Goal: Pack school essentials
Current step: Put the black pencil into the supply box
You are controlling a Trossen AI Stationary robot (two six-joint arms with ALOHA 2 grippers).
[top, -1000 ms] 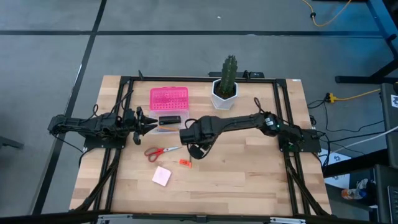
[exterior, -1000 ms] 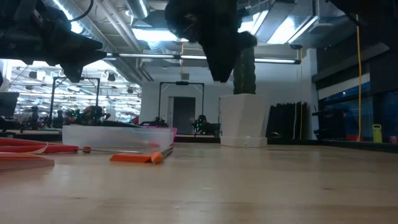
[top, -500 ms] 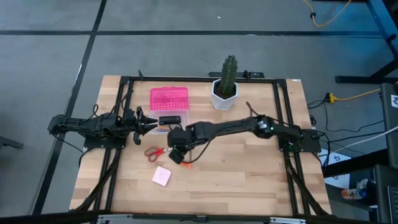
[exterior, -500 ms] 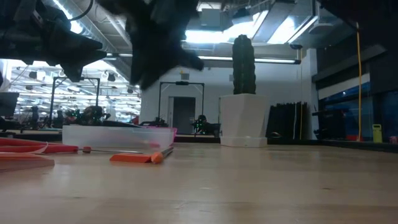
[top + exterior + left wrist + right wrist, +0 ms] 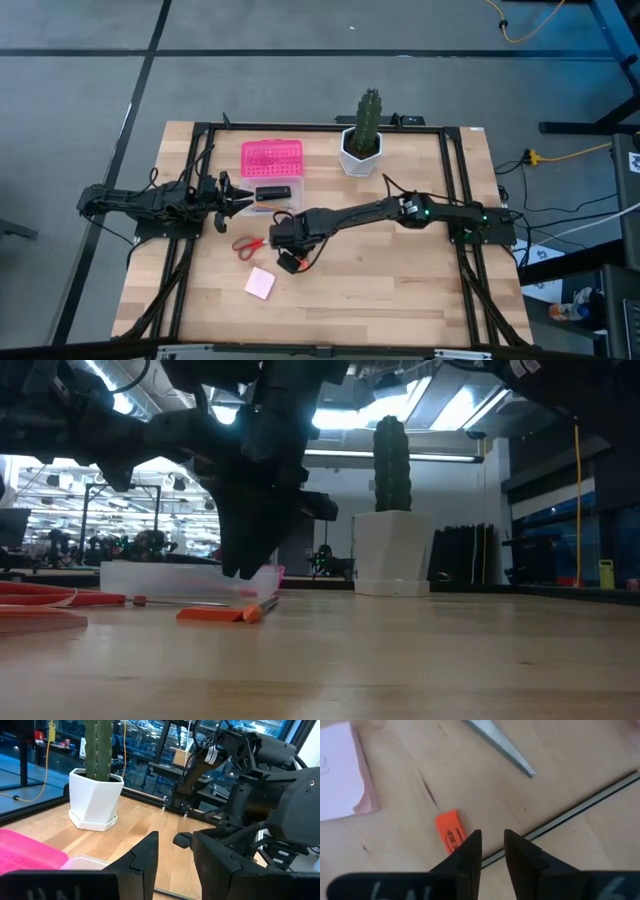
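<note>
My right gripper (image 5: pixel 492 840) is open and hovers just above the table, fingers pointing down. The tiny orange-red piece (image 5: pixel 451 832) lies beside one fingertip, and a thin pen (image 5: pixel 570 815) runs under the other. The low view shows this gripper (image 5: pixel 240 565) above the orange-red piece (image 5: pixel 212 614). The red-handled scissors (image 5: pixel 250 244) and the pink square pad (image 5: pixel 260 283) lie flat close by. The black oblong block (image 5: pixel 272 192) lies in the clear box base. My left gripper (image 5: pixel 175 855) is open and waits at that box's left side (image 5: pixel 236 201).
The clear box (image 5: pixel 190 578) with its pink lid (image 5: pixel 270 157) sits at the far left of the table. The cactus in its white pot (image 5: pixel 362 140) stands at the far edge. Bare wood lies near and to the right (image 5: pixel 400 280).
My right gripper has swung from the table's middle toward the left and near edge. It has come down over the orange-red piece beside the scissors. The things on the table have stayed where they were.
</note>
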